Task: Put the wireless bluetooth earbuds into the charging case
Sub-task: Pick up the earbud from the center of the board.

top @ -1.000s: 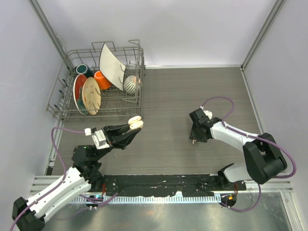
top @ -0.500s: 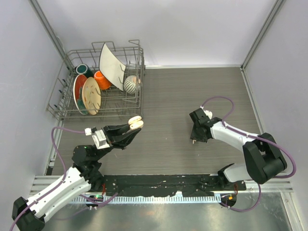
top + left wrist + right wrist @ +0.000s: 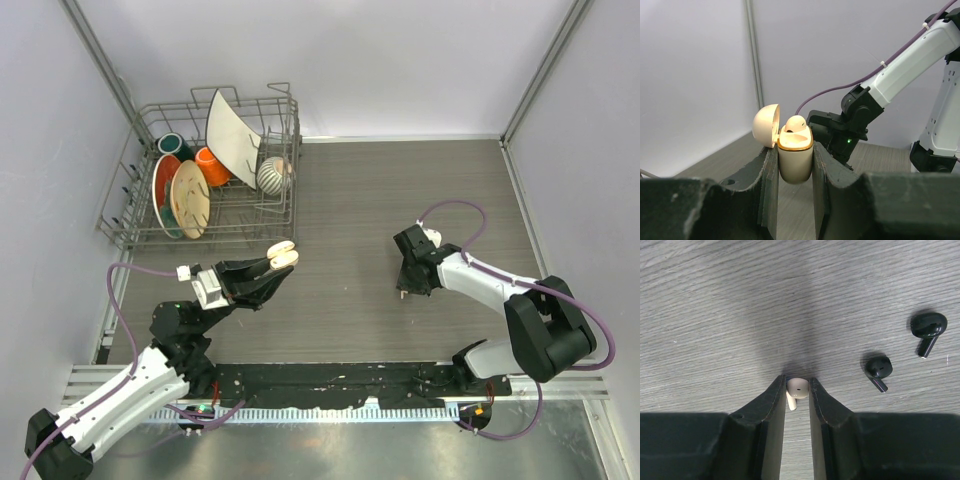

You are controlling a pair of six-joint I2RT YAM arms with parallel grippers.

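Far left first: the rack (image 3: 240, 232) sits at about 10 o'clock on the table (image 3: 350, 190), loaded with dishes (image 3: 188, 198) and well apart from the action.

Below it, around 8 o'clock, the left gripper (image 3: 795, 165) has its jaws squeezed in narrow on the case (image 3: 795, 155). There's one finger flat against each side, and the case is held upright, clear of the table. The lid (image 3: 765, 125) is flipped open and hangs off the case's rim toward 10 o'clock in the left wrist view. One cream bud (image 3: 796, 123) sits in the case, with its round head poking up above the gold rim. Can't tell which socket it's in from this angle.

Over at roughly 4 o'clock on the table, the right gripper (image 3: 797, 390) points down at the wood. Its jaws are pinched in on the second cream bud (image 3: 798, 386), both fingers touching it. That bud lies on the table with its stem toward 7 o'clock.

Off to the right in the right wrist view, the near black bud (image 3: 878, 368) lies loose at about 3 o'clock from the pinched one, near it but not touching. The far black bud (image 3: 928, 326) is further out at 2 o'clock. In the top view all of these buds are too small to make out.
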